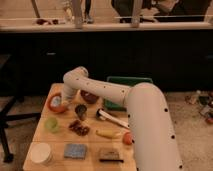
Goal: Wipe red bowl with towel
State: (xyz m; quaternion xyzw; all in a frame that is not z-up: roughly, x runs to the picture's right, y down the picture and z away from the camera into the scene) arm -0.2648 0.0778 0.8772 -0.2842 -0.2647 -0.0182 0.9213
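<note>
Shows one red bowl [51, 103], wide, shallow, orange-red, at the table's [60, 138] far-left corner, closed gripper [63, 101] dipped into it; besides, one maroon bowl [90, 97], one tomato [127, 138], one banana [107, 133].

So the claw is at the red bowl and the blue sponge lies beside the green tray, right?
No. The camera view shows the claw at the red bowl, but the blue sponge lies at the table's front edge, far from the green tray.

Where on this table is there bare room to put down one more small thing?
Bare wood lies between the green item, the blue sponge and the white cup. The far side is crowded: the gripper sits at the red bowl.
</note>
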